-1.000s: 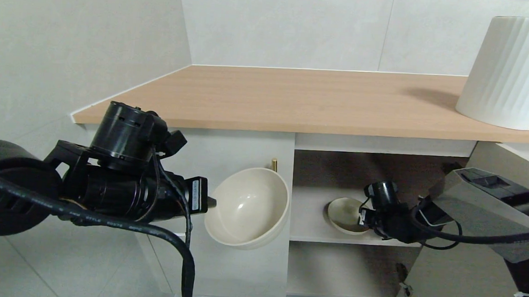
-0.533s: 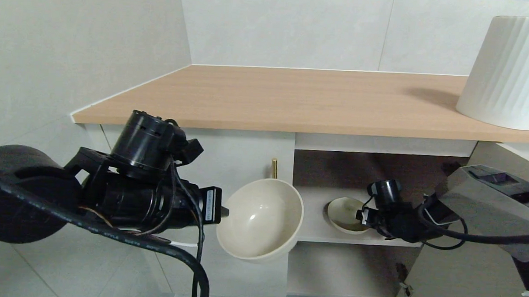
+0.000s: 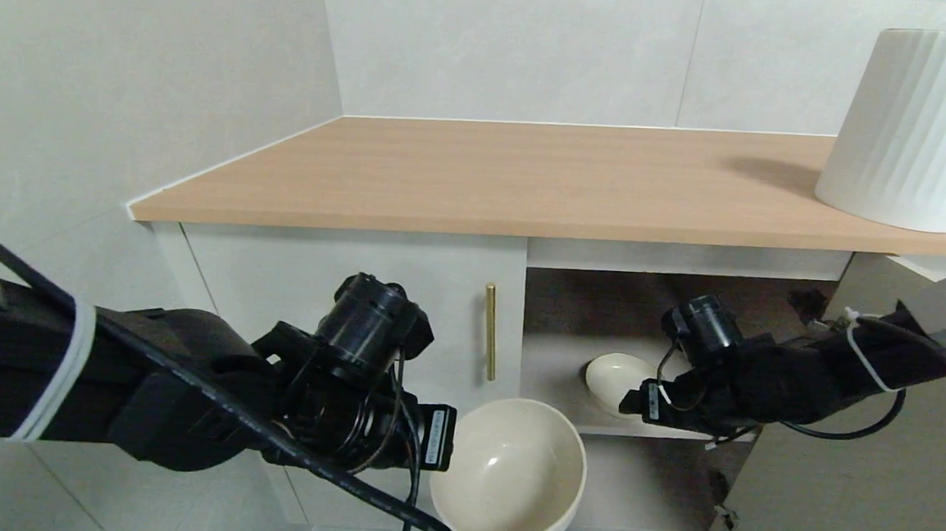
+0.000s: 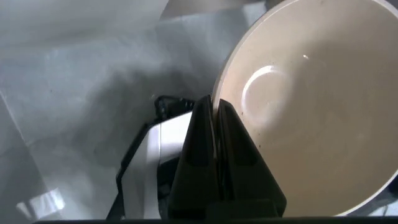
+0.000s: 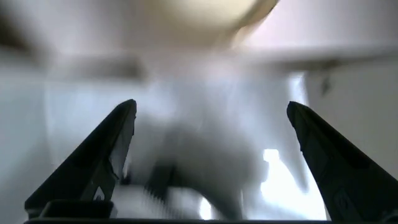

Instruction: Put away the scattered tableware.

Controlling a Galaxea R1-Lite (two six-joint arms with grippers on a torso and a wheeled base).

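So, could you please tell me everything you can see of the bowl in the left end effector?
The cream bowl is deep, round and glossy, ceramic by its look, plain and empty. The left end effector is shut on its rim, holding it in the air, opening tilted upward, low in front of the white cabinet.

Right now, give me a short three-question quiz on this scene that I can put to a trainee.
1. True or false: the left gripper is shut on the rim of the large cream bowl.
2. Where is the small bowl? A) on the countertop B) on the cabinet shelf C) on the floor
3. Fill in: the right gripper is ____ (open or shut).
Key: 1 true; 2 B; 3 open.
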